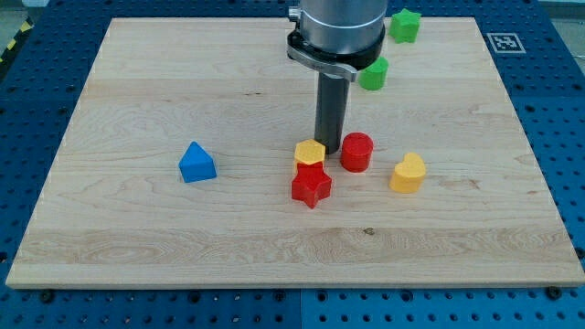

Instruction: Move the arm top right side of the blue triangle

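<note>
Blue triangle (196, 163) sits alone toward the view's left of the wooden board (137, 82), well apart from everything else. My tip (328, 149) rests on the board to its right, wedged just behind the yellow hexagon (310, 152) and beside the red cylinder (356, 152); no fingers here, only the bare rod. Red star (311, 185) touches the hexagon below. Yellow block (409, 173) lies further right; two green blocks (373, 74) (405, 25) near the view's top. Judgement: tip needs to travel left, ending above-right of the triangle.

Arm (340, 23) seen as a wide cylinder, grey metal below a darker upper band; a light grey bracket ring is clamped under it, from which a straight dark rod (330, 110) descends to tip (329, 149)
</note>
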